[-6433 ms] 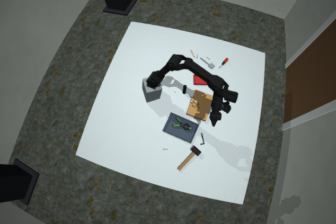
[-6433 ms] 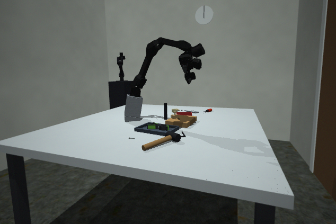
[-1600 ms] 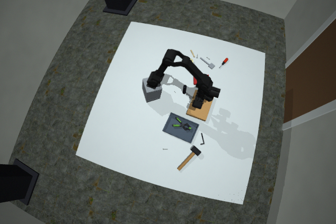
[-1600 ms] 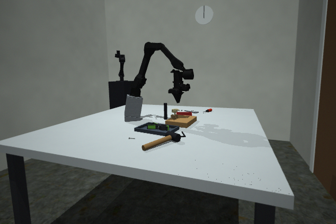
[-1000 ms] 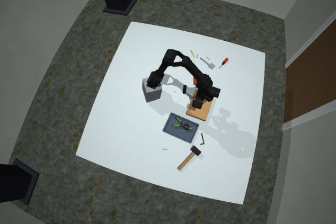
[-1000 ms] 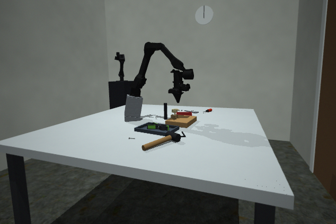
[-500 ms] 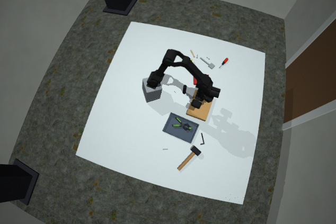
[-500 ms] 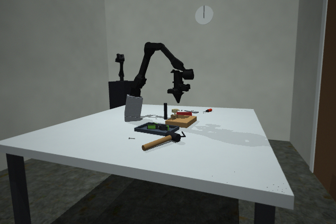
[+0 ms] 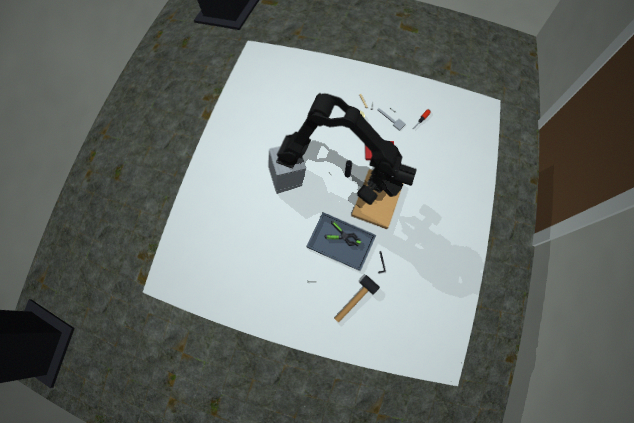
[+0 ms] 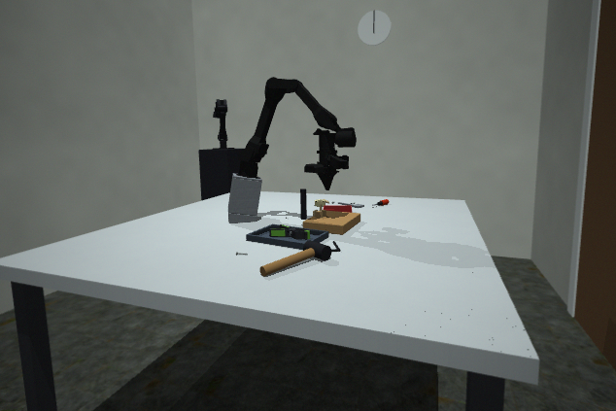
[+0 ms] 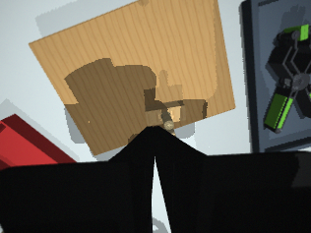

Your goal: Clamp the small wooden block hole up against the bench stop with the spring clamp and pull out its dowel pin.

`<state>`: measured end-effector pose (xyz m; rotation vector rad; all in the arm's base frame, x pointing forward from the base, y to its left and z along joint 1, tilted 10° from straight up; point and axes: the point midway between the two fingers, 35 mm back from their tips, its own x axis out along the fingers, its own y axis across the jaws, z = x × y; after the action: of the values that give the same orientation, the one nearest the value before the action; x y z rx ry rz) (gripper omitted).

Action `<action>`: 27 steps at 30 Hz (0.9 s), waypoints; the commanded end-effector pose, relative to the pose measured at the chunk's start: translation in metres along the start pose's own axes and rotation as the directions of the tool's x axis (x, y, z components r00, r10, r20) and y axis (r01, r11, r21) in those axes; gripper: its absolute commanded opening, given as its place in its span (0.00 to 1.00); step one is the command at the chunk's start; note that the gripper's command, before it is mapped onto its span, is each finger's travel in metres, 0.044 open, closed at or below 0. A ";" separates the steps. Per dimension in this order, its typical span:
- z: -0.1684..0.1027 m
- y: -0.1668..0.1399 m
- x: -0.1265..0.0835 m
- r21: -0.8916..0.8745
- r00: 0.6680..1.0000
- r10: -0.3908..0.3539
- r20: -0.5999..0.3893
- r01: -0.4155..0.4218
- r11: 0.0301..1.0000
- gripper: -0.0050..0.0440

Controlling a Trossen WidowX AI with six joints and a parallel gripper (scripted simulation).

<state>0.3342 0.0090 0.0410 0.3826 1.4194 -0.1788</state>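
The gripper (image 11: 155, 134) hangs above the near edge of the wooden board (image 11: 118, 48) — its fingers clenched together, with nothing between them. Just past the fingertips, from the wrist view, the pin (image 11: 168, 125) pokes up out of the small block (image 11: 169, 109), which sits on the board well below. The clamp (image 11: 287, 78) lies apart in the gray tray (image 11: 248, 73) — beside the board.
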 end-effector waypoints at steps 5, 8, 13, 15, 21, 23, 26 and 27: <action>0.001 0.000 0.005 0.092 1.000 -0.002 -0.006 0.002 0.996 0.10; 0.001 0.000 0.006 0.137 1.000 -0.002 -0.006 0.003 0.991 0.10; 0.002 0.000 0.008 0.210 1.000 -0.002 -0.006 0.003 0.978 0.10; 0.002 0.001 0.009 0.239 1.000 -0.002 -0.007 0.003 0.971 0.10; 0.003 0.001 0.010 0.296 1.000 -0.001 -0.007 0.003 0.955 0.10; 0.003 0.001 0.011 0.324 1.000 -0.001 -0.007 0.004 0.946 0.10; 0.003 0.001 0.012 0.366 1.000 -0.001 -0.007 0.004 0.931 0.10; 0.003 0.001 0.013 0.380 1.000 -0.001 -0.007 0.004 0.925 0.10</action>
<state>0.3387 0.0096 0.0331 0.6664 1.3893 -0.4269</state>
